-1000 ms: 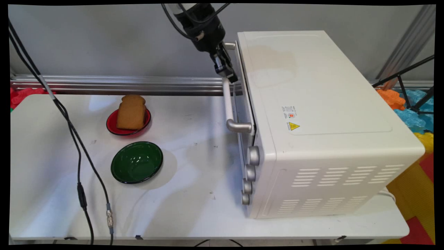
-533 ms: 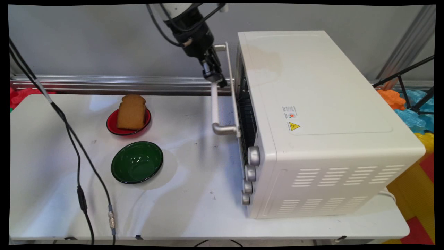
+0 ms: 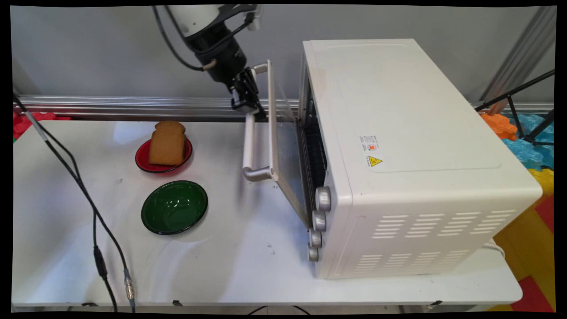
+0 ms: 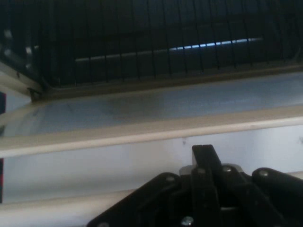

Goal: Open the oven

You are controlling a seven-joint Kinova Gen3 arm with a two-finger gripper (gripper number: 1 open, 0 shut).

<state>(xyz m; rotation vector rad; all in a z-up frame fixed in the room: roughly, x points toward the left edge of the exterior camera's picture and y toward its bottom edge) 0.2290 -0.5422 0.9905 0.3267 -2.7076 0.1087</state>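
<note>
One gripper (image 3: 248,104) has its closed fingers against oven door handle (image 3: 249,141), door (image 3: 283,146) half open; bread (image 3: 167,142) on red plate (image 3: 141,160), green bowl (image 3: 174,207) toward bench's left.

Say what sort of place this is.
Probably a robotics lab's mock kitchen: a white table holding a toaster oven, the claw on its door handle, with foam mats behind.
</note>
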